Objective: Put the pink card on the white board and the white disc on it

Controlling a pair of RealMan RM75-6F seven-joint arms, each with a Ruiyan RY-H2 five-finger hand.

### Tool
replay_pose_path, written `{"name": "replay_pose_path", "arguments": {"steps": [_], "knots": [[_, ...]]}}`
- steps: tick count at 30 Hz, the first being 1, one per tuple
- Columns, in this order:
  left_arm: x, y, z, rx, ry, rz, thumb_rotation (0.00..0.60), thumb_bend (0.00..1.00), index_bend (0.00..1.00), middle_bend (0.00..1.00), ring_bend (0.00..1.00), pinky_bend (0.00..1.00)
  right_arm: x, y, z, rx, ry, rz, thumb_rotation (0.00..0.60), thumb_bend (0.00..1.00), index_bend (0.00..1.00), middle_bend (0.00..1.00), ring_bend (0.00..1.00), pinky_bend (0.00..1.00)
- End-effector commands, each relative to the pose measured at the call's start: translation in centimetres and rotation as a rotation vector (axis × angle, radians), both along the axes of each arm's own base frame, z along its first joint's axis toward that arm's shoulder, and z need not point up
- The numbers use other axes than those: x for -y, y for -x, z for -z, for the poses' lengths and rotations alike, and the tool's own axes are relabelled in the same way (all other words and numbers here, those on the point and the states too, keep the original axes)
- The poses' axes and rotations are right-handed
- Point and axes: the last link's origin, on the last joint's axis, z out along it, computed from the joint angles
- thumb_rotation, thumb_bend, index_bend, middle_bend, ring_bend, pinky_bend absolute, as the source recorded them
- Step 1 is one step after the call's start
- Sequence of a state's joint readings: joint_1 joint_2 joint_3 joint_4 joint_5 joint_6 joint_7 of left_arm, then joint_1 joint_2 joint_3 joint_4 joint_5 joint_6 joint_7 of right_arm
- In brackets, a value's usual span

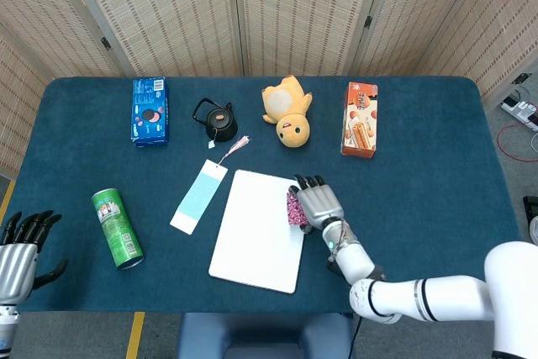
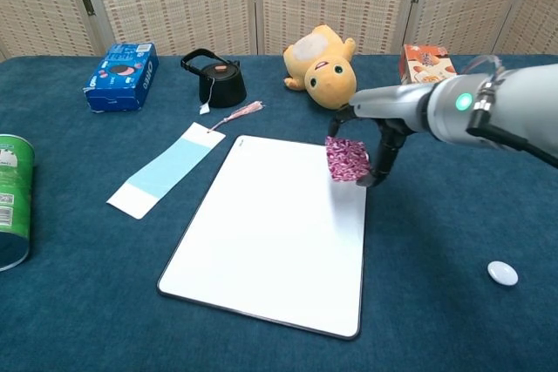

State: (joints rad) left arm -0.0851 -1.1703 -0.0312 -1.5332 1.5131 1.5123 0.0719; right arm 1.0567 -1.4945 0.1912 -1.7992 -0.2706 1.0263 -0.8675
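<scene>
Your white board (image 2: 270, 233) lies just below and to the left of your right hand (image 1: 318, 204), long axis running away from you. That hand pinches the pink card (image 2: 347, 159) over the board's right edge. The white disc (image 2: 503, 273) sits well off to its right, nearer this hand than your empty, open left hand (image 1: 21, 245).

Head view looks steeply down; chest view low, both sharing the table (image 1: 437, 191).

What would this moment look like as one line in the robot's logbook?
right hand: holds pink card over white board right edge | left hand: idle, open | white disc: on table, untouched
</scene>
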Motion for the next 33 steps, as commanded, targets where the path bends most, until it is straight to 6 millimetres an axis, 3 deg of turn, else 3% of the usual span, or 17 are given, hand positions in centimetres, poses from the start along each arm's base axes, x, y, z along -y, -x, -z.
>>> {"name": "replay_pose_path", "arguments": {"steps": [1, 7, 10, 15, 22, 28, 33], "knots": [[0.1, 0.0, -0.1, -0.001, -0.003, -0.002, 0.6, 0.29, 0.2, 0.17, 0.16, 0.01, 0.4, -1.6, 1.1, -0.011, -0.009, -0.027, 0.573, 0.32, 0.21, 0.0, 0.0, 0.03], [0.5, 0.2, -0.2, -0.008, -0.004, -0.012, 0.6, 0.29, 0.2, 0.17, 0.16, 0.01, 0.5, -3.0, 2.4, -0.045, -0.032, -0.057, 0.572, 0.32, 0.02, 0.0, 0.01, 0.03], [0.6, 0.3, -0.4, -0.007, -0.01, -0.017, 0.6, 0.29, 0.2, 0.17, 0.16, 0.01, 0.4, -2.7, 1.9, -0.039, -0.028, -0.057, 0.571, 0.32, 0.0, 0.0, 0.01, 0.02], [0.5, 0.2, -0.3, -0.006, -0.008, -0.012, 0.6, 0.29, 0.2, 0.17, 0.16, 0.01, -0.6, -0.9, -0.4, -0.019, -0.013, -0.058, 0.574, 0.32, 0.0, 0.0, 0.01, 0.02], [0.2, -0.5, -0.1, -0.013, 0.004, 0.002, 0.6, 0.29, 0.2, 0.17, 0.16, 0.01, -4.0, 3.3, -4.7, -0.02, 0.032, -0.129, 0.573, 0.32, 0.0, 0.0, 0.02, 0.02], [0.0, -1.4, 0.0, -0.015, 0.003, 0.018, 0.6, 0.29, 0.2, 0.17, 0.16, 0.01, -6.2, 5.9, -6.5, -0.014, 0.046, -0.216, 0.571, 0.32, 0.13, 0.01, 0.04, 0.02], [0.0, -2.4, 0.1, -0.025, 0.013, 0.027, 0.6, 0.29, 0.2, 0.17, 0.16, 0.01, -7.7, 9.1, -8.3, -0.008, 0.017, -0.35, 0.57, 0.32, 0.24, 0.05, 0.06, 0.01]]}}
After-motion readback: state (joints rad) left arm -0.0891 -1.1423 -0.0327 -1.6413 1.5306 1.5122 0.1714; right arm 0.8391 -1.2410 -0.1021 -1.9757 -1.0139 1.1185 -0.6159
